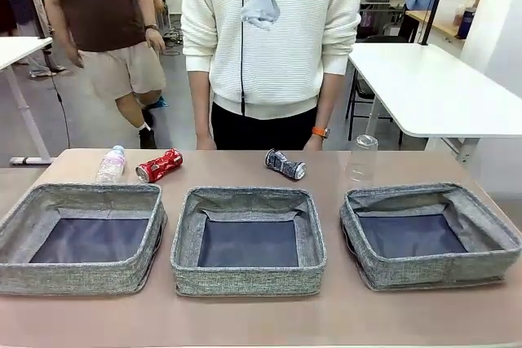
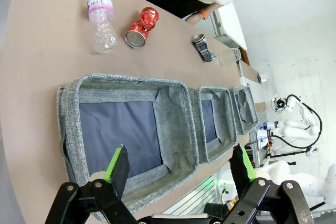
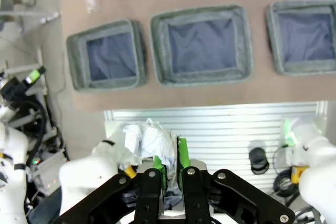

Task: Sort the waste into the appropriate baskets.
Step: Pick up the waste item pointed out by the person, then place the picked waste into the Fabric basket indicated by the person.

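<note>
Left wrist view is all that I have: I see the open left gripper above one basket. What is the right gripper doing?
Observer: The right gripper is shut on a crumpled white paper wad, held high up.
Operator: Is anything lying in the baskets? I see the far ones only at a slant.
Observer: No. Seen from above, the left basket, the middle basket and the right basket all show bare dark bottoms.
Operator: Something glassy shows at the far end. What is it?
Observer: A clear plastic cup. It stands on the table just behind the right basket, near the corner toward the middle basket.
</note>
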{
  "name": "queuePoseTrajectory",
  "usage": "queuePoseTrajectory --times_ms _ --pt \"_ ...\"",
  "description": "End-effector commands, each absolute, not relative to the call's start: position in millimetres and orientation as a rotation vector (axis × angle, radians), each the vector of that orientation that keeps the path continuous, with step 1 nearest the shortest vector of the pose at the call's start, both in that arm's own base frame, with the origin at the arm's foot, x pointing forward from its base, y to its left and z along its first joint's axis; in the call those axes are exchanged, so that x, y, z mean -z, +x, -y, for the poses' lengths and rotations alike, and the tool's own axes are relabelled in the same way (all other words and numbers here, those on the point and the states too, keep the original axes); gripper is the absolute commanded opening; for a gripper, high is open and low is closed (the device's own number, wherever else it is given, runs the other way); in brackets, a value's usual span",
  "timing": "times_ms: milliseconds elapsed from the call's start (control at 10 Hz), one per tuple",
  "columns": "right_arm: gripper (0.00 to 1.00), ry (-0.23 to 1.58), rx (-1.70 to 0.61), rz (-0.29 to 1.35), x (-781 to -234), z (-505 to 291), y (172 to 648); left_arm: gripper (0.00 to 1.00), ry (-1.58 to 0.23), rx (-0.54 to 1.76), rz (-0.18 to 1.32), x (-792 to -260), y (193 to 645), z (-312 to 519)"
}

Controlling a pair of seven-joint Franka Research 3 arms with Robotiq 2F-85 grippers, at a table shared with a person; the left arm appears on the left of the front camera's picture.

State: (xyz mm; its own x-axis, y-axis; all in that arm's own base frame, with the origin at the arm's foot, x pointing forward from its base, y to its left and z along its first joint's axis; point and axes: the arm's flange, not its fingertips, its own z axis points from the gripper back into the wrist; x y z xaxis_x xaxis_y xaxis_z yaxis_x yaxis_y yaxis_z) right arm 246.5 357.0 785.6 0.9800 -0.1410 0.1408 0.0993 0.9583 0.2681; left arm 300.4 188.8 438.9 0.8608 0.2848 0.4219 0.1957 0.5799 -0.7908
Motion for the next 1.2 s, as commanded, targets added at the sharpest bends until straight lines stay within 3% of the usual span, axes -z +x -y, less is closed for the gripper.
queuePoseTrajectory --times_ms 0,1100 --pt "0.11 0.258 0.132 0.163 -784.6 -355.7 243.8 1.0 -0.979 -0.041 0.576 -438.8 300.7 -188.0" --pt "0.11 0.258 0.132 0.163 -784.6 -355.7 243.8 1.0 -0.979 -0.041 0.576 -438.8 300.7 -188.0"
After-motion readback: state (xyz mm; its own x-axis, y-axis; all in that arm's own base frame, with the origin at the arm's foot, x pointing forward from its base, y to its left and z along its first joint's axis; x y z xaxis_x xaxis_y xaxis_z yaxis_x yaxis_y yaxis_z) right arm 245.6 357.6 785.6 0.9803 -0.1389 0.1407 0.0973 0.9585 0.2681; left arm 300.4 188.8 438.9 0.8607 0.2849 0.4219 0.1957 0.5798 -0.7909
